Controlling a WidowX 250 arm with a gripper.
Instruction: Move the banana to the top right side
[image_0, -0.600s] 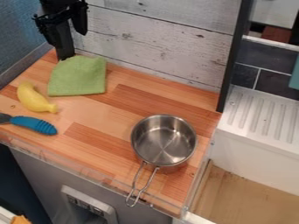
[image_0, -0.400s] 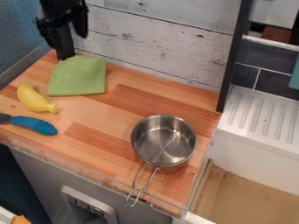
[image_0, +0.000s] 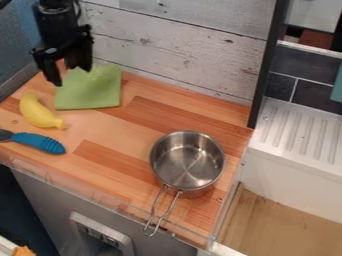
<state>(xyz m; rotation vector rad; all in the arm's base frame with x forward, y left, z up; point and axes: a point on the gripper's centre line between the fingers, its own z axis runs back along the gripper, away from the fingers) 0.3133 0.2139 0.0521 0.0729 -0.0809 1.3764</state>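
The yellow banana (image_0: 39, 113) lies on the wooden counter (image_0: 107, 132) at the left of the frame, its narrow end pointing toward the lower right. Just below it is a utensil with a ribbed blue handle (image_0: 39, 142); just above and to its right, a green cloth (image_0: 88, 92) lies on the counter. The black claw (image_0: 71, 76) hangs in the upper left, over the cloth's upper part, its fingers spread apart with nothing between them. Well apart from the banana, right of centre, sits a metal saucepan (image_0: 188, 162), its wire handle pointing toward the bottom.
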